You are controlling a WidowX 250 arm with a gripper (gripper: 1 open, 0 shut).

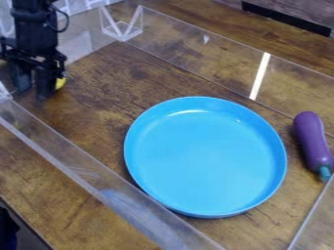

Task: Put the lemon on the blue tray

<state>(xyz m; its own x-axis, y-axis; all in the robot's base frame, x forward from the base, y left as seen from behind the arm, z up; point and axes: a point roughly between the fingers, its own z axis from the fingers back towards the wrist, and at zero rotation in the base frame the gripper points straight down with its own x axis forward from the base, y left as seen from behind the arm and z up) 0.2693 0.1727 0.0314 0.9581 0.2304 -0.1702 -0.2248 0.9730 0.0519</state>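
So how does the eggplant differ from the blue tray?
The eggplant is purple with a teal stem end, while the blue tray is one bright blue all over. The eggplant is small and elongated; the tray is round, shallow and far larger. The eggplant lies at the right edge, the tray in the middle. Both rest on the wooden table, and neither touches the other.

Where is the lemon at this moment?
The lemon sits at the far left of the camera view, mostly hidden behind the gripper, well left of the blue tray and not on it.
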